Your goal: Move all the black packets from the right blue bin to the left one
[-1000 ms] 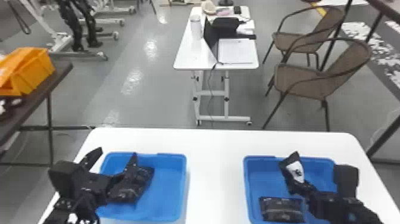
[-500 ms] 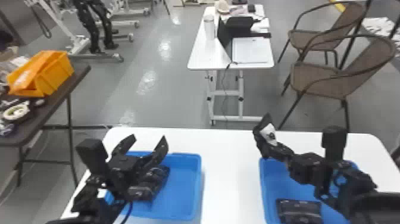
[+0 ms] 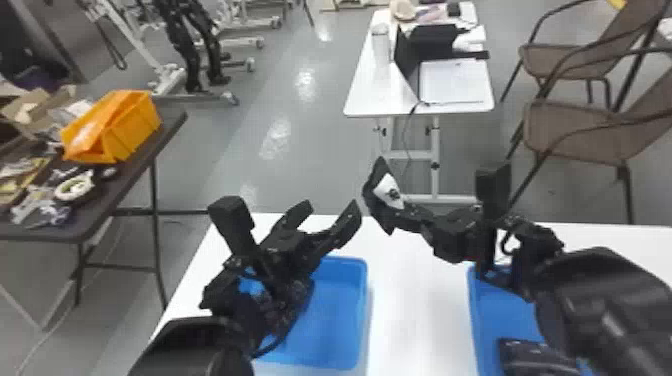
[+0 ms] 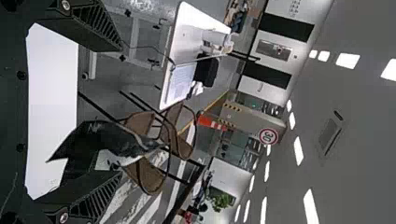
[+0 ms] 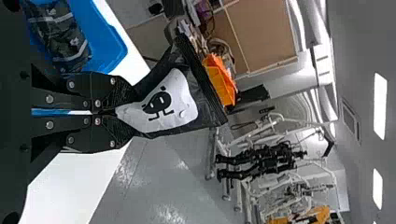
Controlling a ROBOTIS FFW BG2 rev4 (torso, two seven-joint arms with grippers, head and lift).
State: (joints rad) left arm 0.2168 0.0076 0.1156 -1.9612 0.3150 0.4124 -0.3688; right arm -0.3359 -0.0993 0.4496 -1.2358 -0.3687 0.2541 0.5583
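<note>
Packet (image 3: 388, 191) is being pinched at one end by right gripper (image 5: 122, 112), centre of head view, between bins. Left gripper (image 3: 330, 207) is being held wide open, empty, left of centre, by left bin (image 3: 345, 320). Second packet (image 3: 537, 357) is being contained in right bin (image 3: 492, 305), lower right. Slip is being risked by the one-end grip; a bump by the left fingers standing close; a table drop by releasing short.
</note>
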